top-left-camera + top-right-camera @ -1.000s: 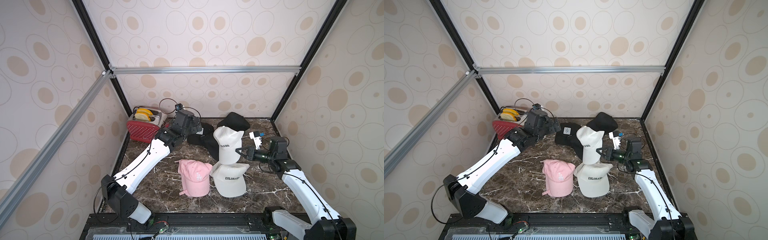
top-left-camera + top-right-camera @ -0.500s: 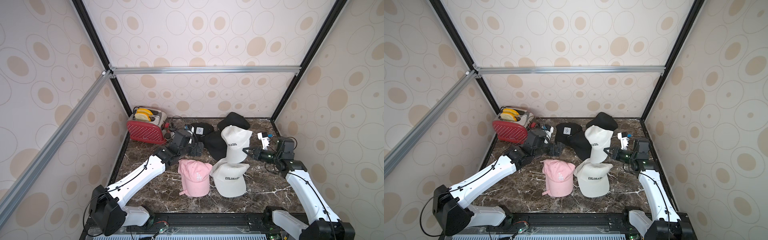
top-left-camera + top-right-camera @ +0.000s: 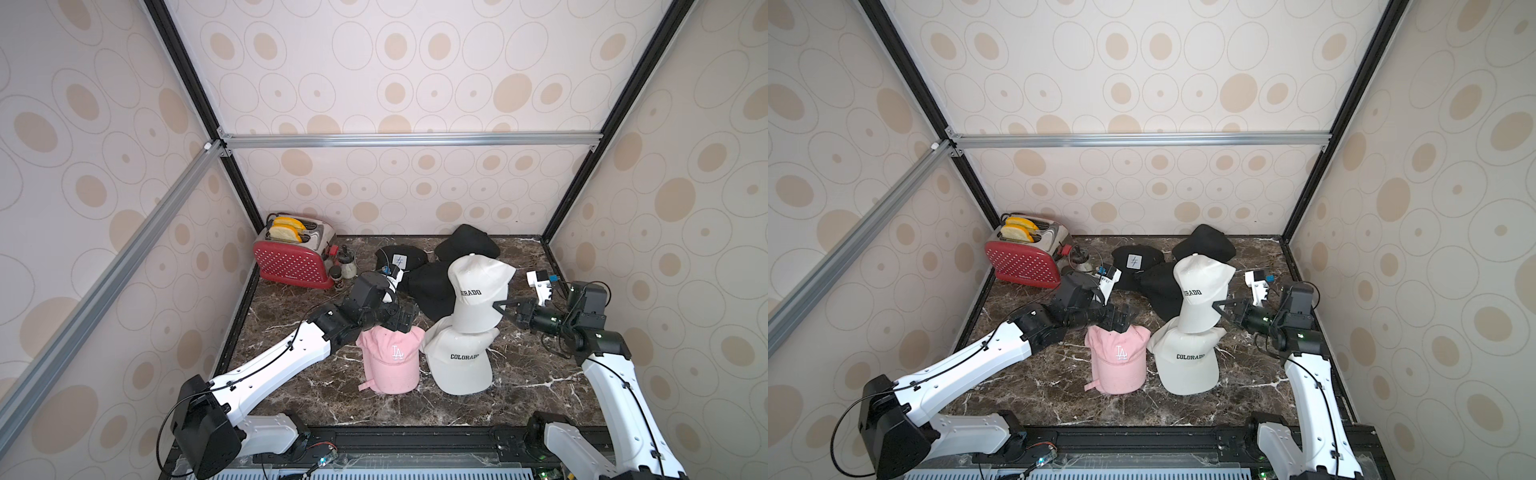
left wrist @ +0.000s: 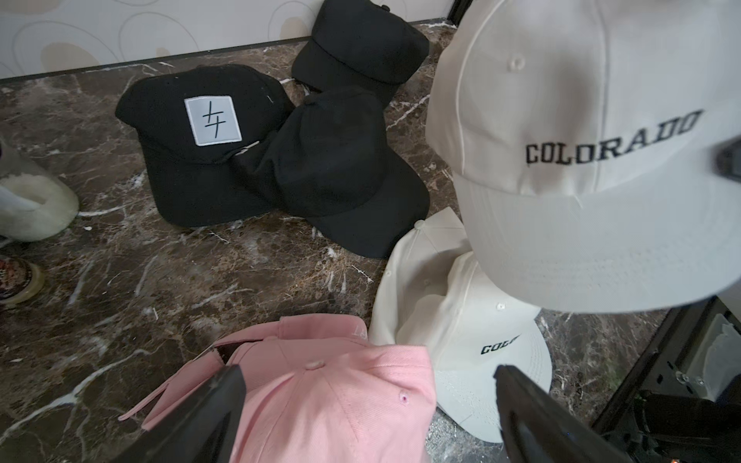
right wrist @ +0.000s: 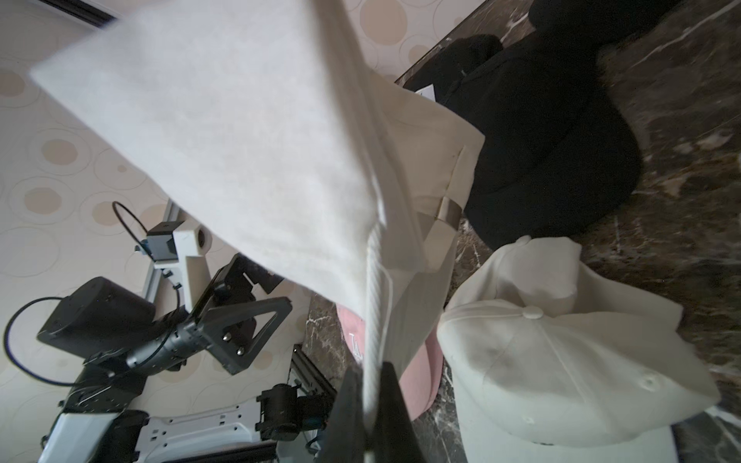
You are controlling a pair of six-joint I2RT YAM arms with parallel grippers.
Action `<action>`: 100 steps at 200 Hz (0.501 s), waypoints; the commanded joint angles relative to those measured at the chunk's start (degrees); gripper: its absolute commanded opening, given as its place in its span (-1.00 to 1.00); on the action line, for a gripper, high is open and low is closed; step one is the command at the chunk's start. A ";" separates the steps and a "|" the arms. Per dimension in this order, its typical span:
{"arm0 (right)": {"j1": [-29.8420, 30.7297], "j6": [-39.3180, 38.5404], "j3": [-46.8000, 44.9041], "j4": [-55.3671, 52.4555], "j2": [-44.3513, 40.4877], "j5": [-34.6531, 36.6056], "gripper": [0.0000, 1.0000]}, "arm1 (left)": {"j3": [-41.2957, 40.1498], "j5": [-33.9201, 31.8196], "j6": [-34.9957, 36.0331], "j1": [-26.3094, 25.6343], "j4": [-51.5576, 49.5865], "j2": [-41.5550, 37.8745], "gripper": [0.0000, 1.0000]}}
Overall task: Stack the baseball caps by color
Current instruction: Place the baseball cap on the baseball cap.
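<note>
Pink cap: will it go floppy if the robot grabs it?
Probably floppy on top: the pink cap looks like thin cloth. Its brim is likely stiffer, and the cap light: the held white cap hangs from the right gripper by its brim edge, and that brim looks unbent.

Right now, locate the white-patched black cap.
In both top views the patched black cap lies toward the back, the red toaster to its left and a plain black cap touching its right.
</note>
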 commanded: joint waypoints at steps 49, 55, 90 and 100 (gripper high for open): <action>-0.01 -1.45 -5.13 -12.72 -1.24 -13.34 -1.00 | -1.66 -2.15 -1.60 1.99 -0.39 -3.47 0.98; 0.04 -3.84 -4.23 -15.98 -0.98 -13.25 -1.00 | -1.81 -2.16 -1.52 2.09 -0.31 -3.53 0.98; 0.03 -5.46 -5.06 -19.88 -1.87 -13.81 -1.00 | -2.21 -1.16 -1.59 2.62 0.49 -3.44 0.98; 0.01 -5.55 -6.22 -19.90 -2.42 -13.53 -1.00 | -2.30 -0.69 -1.69 2.78 0.70 -3.26 0.98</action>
